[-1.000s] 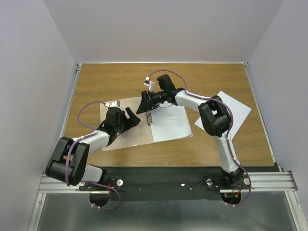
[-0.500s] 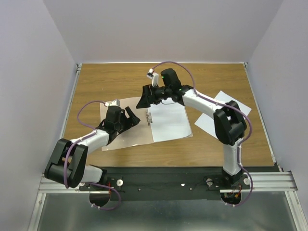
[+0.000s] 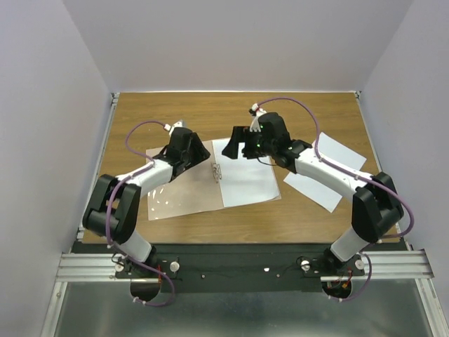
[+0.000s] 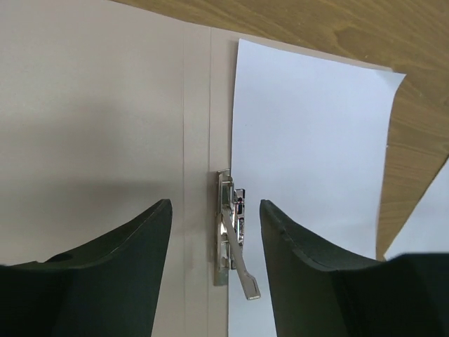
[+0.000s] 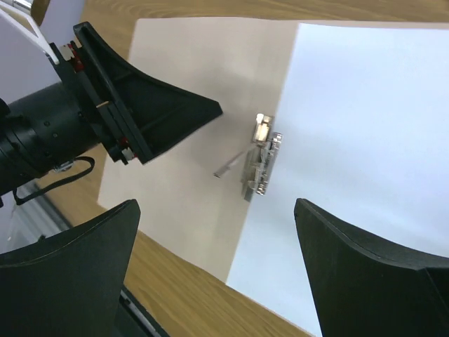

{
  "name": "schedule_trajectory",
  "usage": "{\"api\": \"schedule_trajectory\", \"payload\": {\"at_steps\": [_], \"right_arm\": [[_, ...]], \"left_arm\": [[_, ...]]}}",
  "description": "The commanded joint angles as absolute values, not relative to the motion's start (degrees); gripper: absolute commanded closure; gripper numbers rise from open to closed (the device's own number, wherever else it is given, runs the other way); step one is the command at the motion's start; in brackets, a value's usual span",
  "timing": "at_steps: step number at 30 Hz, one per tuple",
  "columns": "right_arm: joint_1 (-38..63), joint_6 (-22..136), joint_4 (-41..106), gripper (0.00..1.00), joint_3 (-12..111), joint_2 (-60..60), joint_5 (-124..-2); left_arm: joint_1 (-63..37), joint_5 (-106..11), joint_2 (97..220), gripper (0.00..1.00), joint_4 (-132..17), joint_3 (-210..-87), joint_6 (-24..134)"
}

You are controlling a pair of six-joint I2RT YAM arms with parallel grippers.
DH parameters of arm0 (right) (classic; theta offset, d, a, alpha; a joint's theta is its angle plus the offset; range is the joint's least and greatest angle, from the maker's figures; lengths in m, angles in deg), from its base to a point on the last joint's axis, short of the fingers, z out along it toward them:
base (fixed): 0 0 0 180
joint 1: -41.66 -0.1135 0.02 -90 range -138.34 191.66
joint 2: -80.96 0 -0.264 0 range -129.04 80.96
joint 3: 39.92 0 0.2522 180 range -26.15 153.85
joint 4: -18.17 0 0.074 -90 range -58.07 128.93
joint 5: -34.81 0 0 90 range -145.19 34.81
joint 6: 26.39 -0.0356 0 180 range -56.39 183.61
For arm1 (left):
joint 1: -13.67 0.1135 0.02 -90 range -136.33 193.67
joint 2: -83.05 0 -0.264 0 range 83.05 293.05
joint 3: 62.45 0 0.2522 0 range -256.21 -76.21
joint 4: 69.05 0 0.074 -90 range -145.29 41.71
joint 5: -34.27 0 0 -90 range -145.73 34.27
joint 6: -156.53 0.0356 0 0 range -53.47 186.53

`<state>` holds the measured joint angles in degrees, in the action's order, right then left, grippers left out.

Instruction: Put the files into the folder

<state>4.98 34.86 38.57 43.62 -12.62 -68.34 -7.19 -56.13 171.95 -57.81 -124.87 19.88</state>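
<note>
The folder (image 3: 179,193) lies open on the table, pinkish-tan, with a metal clip (image 3: 216,172) at its spine. One of the files (image 3: 249,179) lies on its right half, next to the clip. A second white sheet (image 3: 330,175) lies apart on the wood to the right. My left gripper (image 3: 200,151) hovers open over the spine. In the left wrist view the clip's raised lever (image 4: 238,260) stands between the fingers, untouched. My right gripper (image 3: 235,144) is open above the sheet's far edge, holding nothing. Its wrist view shows the clip (image 5: 261,158) ahead.
The table's wooden top (image 3: 175,112) is walled in by grey panels on three sides. The arm bases sit on a black rail (image 3: 238,263) at the near edge. The two grippers face each other closely over the folder's spine.
My left gripper has moved farther and rightward to the clip and its jaws have narrowed somewhat. My right gripper has drawn back to the right, away from the clip.
</note>
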Motion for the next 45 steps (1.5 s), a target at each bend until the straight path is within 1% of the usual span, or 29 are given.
{"api": "schedule_trajectory", "payload": {"at_steps": [1, 5, 6, 7, 8, 10, 11, 16, 18, 32, 33, 45], "right_arm": [[4.75, 31.80, 38.88, 0.00, 38.28, -6.42, -56.34], [4.75, 32.23, 38.96, 0.00, 36.25, -4.65, -55.55], [4.66, 32.23, 38.97, 0.00, 36.07, -4.39, -55.55], [4.83, 32.32, 38.97, 0.00, 35.72, -4.30, -55.55], [4.75, 32.24, 38.97, 0.00, 35.63, -4.29, -55.46], [4.75, 32.32, 38.97, 0.00, 35.63, -4.47, -55.46], [4.75, 32.32, 38.88, 0.00, 35.72, -4.82, -55.54], [4.75, 32.32, 38.97, 0.00, 35.98, -5.79, -55.81], [4.75, 32.32, 38.97, 0.00, 36.07, -6.14, -56.07], [4.75, 32.23, 38.88, 0.00, 35.02, -5.61, -55.72], [4.75, 32.15, 38.96, 0.00, 34.84, -5.53, -55.55], [4.75, 32.23, 38.97, 0.00, 35.02, -6.32, -56.25]], "left_arm": [[-9.61, -60.65, 177.44, 0.40, -52.91, -130.34, 18.81], [-10.94, -61.70, 180.86, 0.41, -51.95, -132.28, 18.02], [-11.03, -61.96, 181.31, 0.44, -52.03, -132.37, 18.01], [-11.20, -62.14, 181.83, 0.45, -52.03, -132.72, 18.01], [-11.38, -62.14, 182.10, 0.49, -52.03, -132.90, 17.84], [-11.47, -62.15, 183.24, 0.51, -51.86, -133.33, 18.01], [-11.64, -62.23, 183.59, 0.55, -51.77, -133.43, 18.19], [-12.00, -61.35, 184.12, 0.57, -52.03, -132.81, 18.72], [-12.35, -61.35, 184.04, 0.61, -52.38, -132.46, 18.98], [-12.61, -58.72, 187.02, 0.64, -53.00, -132.63, 21.09], [-12.61, -58.63, 187.37, 0.69, -53.00, -132.72, 21.35], [-13.14, -57.49, 187.37, 0.70, -53.00, -131.32, 23.02]]}}
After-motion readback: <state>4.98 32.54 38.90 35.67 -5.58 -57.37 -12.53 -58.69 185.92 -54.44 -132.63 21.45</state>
